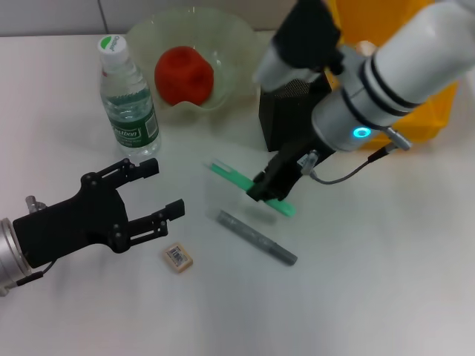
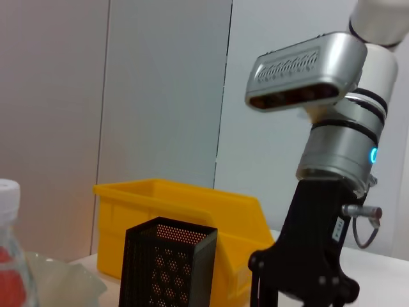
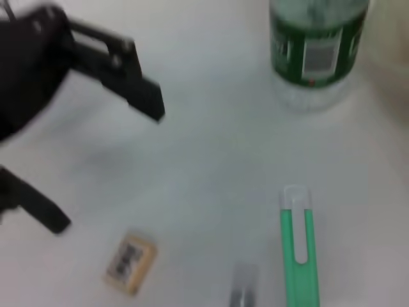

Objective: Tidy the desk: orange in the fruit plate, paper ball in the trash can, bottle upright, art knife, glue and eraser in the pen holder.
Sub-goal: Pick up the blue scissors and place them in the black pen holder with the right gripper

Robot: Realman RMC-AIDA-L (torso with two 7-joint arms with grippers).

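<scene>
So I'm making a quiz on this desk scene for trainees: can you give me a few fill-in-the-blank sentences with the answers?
1. The orange lies in the ____.
2. The bottle stands ____ on the desk.
3. The right gripper is at the ____ art knife.
4. The eraser lies near the open ____ gripper.

Missing words: fruit plate; upright; green; left

Clear plastic bottle [image 1: 128, 100], black mesh pen holder [image 1: 286, 111], seemingly matt table [image 1: 386, 282].
</scene>
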